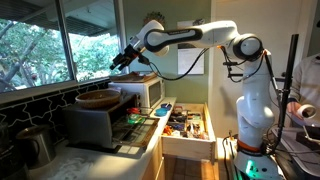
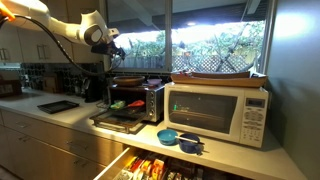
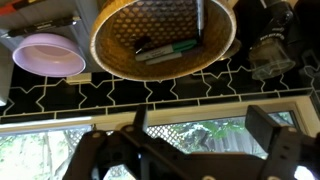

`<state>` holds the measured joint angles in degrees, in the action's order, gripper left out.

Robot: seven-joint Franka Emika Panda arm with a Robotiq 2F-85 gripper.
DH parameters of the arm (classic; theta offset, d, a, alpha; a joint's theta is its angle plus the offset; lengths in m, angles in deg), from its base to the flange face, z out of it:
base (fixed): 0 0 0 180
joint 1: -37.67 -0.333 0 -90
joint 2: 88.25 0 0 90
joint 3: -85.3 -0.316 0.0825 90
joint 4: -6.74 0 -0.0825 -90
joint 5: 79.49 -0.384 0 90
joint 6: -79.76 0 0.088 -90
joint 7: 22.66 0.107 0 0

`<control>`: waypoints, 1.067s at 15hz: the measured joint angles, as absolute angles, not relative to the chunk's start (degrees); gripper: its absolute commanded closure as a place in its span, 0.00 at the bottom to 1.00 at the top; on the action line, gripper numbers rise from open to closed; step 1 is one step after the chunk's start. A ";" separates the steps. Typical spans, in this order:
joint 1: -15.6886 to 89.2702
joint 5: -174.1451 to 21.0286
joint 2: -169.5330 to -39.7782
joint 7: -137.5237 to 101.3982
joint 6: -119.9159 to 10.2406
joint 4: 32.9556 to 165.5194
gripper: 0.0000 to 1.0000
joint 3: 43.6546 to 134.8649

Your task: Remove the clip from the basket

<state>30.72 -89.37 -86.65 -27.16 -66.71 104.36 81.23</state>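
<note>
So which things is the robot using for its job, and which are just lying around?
For the job: basket, dark clip inside it, the robot's open fingers.
Just lying about: green pen in the basket, pink bowl, microwave, blue bowls, open drawer.

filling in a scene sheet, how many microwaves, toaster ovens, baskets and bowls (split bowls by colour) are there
microwave: 1
toaster oven: 1
basket: 1
blue bowls: 2
lilac bowl: 1
total: 6
</note>
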 measured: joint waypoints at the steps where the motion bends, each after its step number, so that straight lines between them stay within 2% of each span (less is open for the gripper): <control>1: 30.73 -88.02 -89.05 -27.19 -64.11 101.52 0.00 80.94; 4: 30.90 -84.91 -95.73 -28.42 -55.08 93.03 0.00 80.87; 7: 30.87 -84.51 -101.59 -30.29 -53.33 86.38 0.00 80.39; 16: 30.91 -84.53 -104.23 -27.68 -53.58 84.68 0.00 80.87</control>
